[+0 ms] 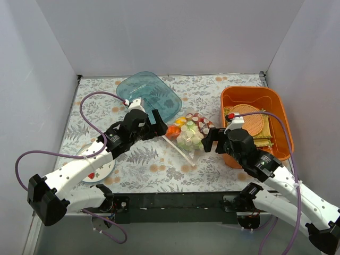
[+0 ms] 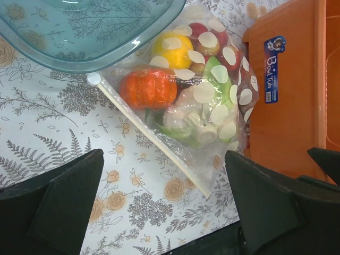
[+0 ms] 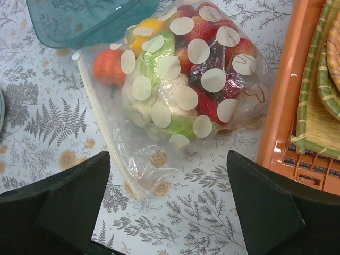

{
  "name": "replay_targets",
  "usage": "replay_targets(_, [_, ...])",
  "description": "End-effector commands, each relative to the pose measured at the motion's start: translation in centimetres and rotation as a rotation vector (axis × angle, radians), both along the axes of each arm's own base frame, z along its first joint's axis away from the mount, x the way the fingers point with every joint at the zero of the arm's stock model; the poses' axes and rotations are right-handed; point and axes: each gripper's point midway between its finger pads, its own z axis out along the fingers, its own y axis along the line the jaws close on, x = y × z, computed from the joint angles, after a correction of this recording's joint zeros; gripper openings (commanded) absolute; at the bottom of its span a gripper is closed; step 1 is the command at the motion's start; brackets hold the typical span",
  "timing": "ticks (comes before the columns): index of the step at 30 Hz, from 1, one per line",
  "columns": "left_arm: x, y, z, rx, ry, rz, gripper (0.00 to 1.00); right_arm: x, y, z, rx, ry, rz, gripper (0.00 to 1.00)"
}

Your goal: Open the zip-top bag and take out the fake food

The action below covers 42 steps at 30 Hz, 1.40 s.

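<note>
The zip-top bag (image 1: pixel 189 133), clear with white dots, lies on the flowered table between both arms, zip strip toward the near left. It holds the fake food: an orange pumpkin (image 2: pixel 148 88), a yellow lemon (image 2: pixel 171 49), a white cauliflower with green leaf (image 2: pixel 196 118) and red pieces (image 3: pixel 210 48). The bag also shows in the right wrist view (image 3: pixel 175 90). My left gripper (image 1: pixel 161 125) is open and empty just left of the bag. My right gripper (image 1: pixel 207 141) is open and empty just right of it.
A teal translucent bowl (image 1: pixel 149 95) stands behind the bag and overlaps its far corner. An orange basket (image 1: pixel 256 123) holding woven mats stands at the right, close to the bag. A white plate (image 1: pixel 98 164) printed with fruit lies under the left arm.
</note>
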Motion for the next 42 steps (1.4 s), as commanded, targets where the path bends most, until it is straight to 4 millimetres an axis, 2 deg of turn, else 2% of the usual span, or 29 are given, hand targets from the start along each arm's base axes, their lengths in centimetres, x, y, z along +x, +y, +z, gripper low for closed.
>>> replay_targets(1, [-0.4,-0.1,0.9,0.001,0.004,-0.025,0.98,-0.4,-0.9,-0.2,-0.001,0.023,-0.044,0.98])
replay_targets(8, [-0.1,0.2,0.9,0.027,0.015,-0.002,0.98,0.5,0.3,1.2,-0.028,0.001,0.010,0.93])
replay_targets(15, [0.8,0.4,1.8,0.008,-0.015,0.048,0.98,1.3,1.6,2.0,-0.023,-0.016,0.042,0.92])
replay_targets(22, [1.9,0.8,1.2,0.013,0.009,0.097,0.98,1.7,2.7,1.2,-0.071,0.006,0.096,0.87])
replay_targets(26, [2.3,0.7,0.1,-0.008,0.037,0.120,0.89,1.9,4.1,0.8,-0.080,0.025,0.154,0.83])
replay_targets(27, [2.4,1.0,-1.0,0.007,0.058,0.140,0.83,1.7,4.5,0.7,-0.086,0.032,0.180,0.82])
replay_targets(29, [3.3,1.5,-1.9,-0.027,0.072,0.184,0.76,1.6,5.5,0.3,-0.099,0.047,0.213,0.80])
replay_targets(30, [3.0,1.4,-3.4,-0.050,0.118,0.166,0.67,1.6,5.9,0.2,-0.102,0.045,0.230,0.79])
replay_targets(31, [3.6,1.1,-3.6,-0.100,0.127,0.167,0.60,1.6,6.3,-0.3,-0.113,0.056,0.238,0.77])
replay_targets(32, [4.2,1.9,-4.3,-0.128,0.146,0.197,0.56,1.2,7.0,-0.1,-0.119,0.052,0.266,0.76])
replay_targets(36, [4.3,1.7,-5.6,-0.228,0.185,0.216,0.55,1.0,8.9,-0.4,-0.208,0.009,0.316,0.72])
replay_targets(37, [4.1,1.8,-5.8,-0.235,0.186,0.216,0.55,1.1,9.4,-1.3,-0.257,0.005,0.335,0.71])
replay_targets(39, [3.9,2.0,-6.0,-0.245,0.193,0.231,0.55,1.2,10.2,-1.6,-0.315,-0.015,0.357,0.67])
replay_targets(40, [3.8,2.2,-6.2,-0.242,0.195,0.243,0.55,1.3,10.4,-2.9,-0.375,-0.001,0.371,0.63])
replay_targets(42, [3.5,2.8,-6.1,-0.245,0.189,0.257,0.54,1.4,10.9,-3.4,-0.429,-0.013,0.372,0.60])
